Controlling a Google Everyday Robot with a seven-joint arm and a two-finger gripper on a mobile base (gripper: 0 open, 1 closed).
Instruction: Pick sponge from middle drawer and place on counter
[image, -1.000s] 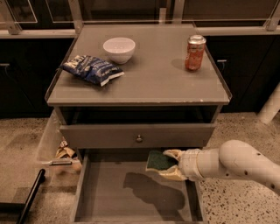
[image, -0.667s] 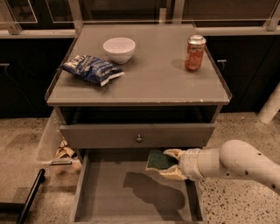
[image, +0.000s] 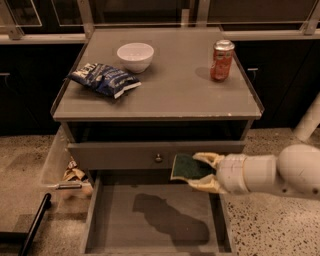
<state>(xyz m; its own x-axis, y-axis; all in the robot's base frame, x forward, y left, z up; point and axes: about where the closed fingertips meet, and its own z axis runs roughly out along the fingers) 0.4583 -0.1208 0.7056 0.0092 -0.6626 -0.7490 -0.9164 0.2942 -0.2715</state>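
My gripper (image: 200, 171) comes in from the right on a white arm and is shut on the sponge (image: 187, 167), whose dark green face shows. It holds the sponge above the open middle drawer (image: 115, 220), in front of the closed drawer front with a round knob (image: 158, 158). The drawer floor is bare and carries the arm's shadow. The grey counter (image: 170, 85) lies above and behind the gripper.
On the counter stand a white bowl (image: 135, 56), a blue-and-white snack bag (image: 104, 79) and a red soda can (image: 222, 60). A clear bin with crumpled items (image: 70, 172) sits left of the cabinet. A black bar (image: 32, 225) lies on the floor at lower left.
The gripper has lifted the sponge slightly higher, up in front of the knobbed drawer front. Nothing else moved.
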